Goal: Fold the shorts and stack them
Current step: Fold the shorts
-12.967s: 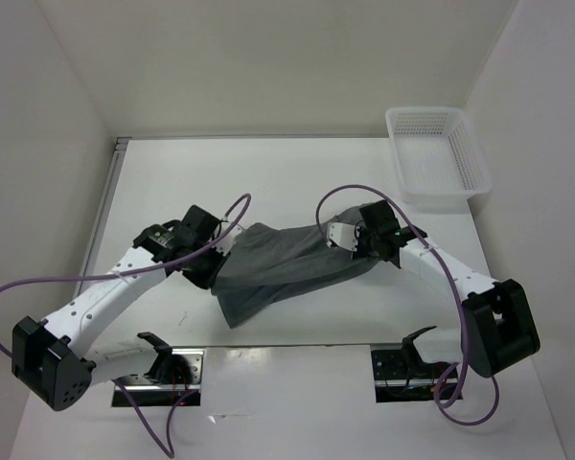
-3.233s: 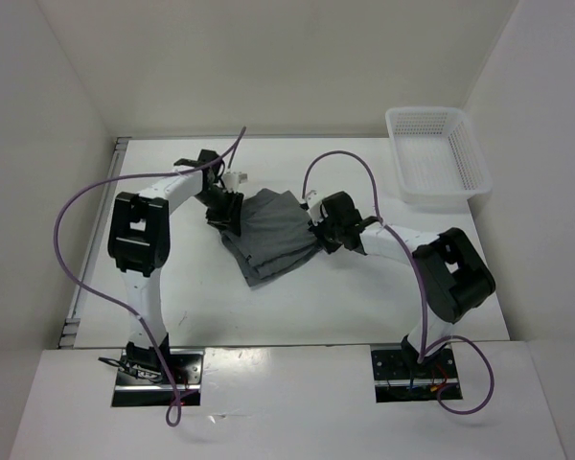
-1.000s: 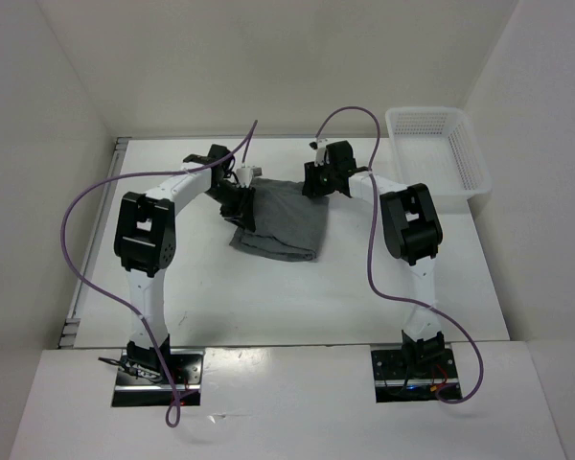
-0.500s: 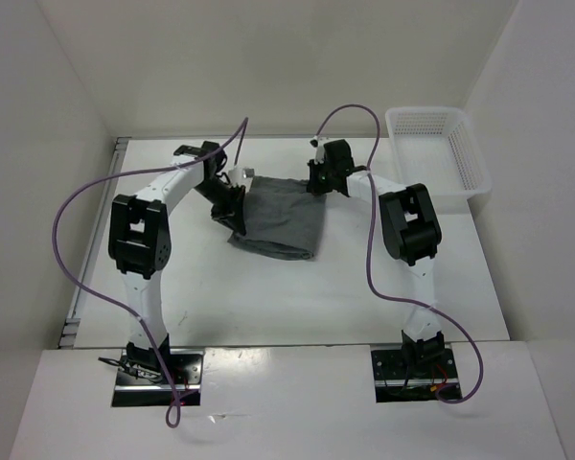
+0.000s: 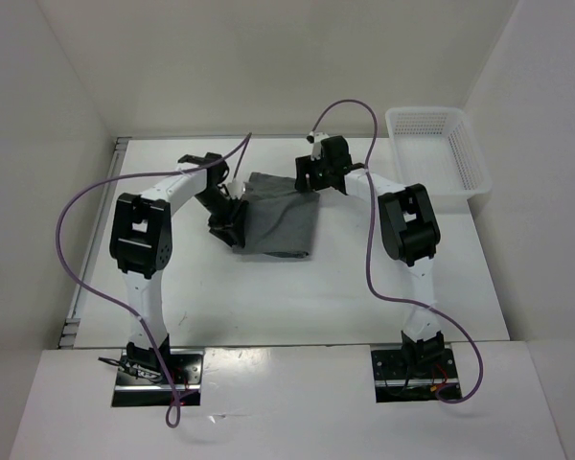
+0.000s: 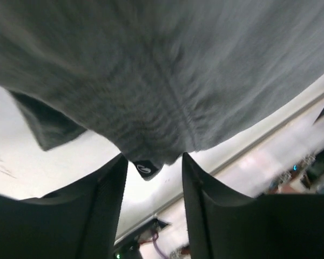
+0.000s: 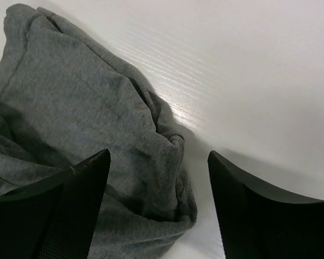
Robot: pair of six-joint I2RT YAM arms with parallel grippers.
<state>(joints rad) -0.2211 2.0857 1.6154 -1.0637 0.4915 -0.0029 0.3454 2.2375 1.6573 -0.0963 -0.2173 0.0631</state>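
Note:
The grey shorts (image 5: 280,217) lie folded into a rough rectangle on the white table, towards the far middle. My left gripper (image 5: 232,209) is at their left edge. In the left wrist view it (image 6: 153,156) is open, with the shorts' edge (image 6: 167,81) and a small dark tag (image 6: 146,168) hanging at its fingertips and nothing clamped. My right gripper (image 5: 307,178) hovers at the far right corner of the shorts. It (image 7: 157,153) is open wide in the right wrist view, straddling a bunched corner of the grey fabric (image 7: 97,124) without touching it.
A white mesh basket (image 5: 431,113) stands at the far right corner of the table. Walls close in the table at the back and on both sides. Purple cables loop above both arms.
Both grippers have let go of the shorts and now stand open. The fabric has settled into a squarer folded shape. The left gripper has shifted farther back.

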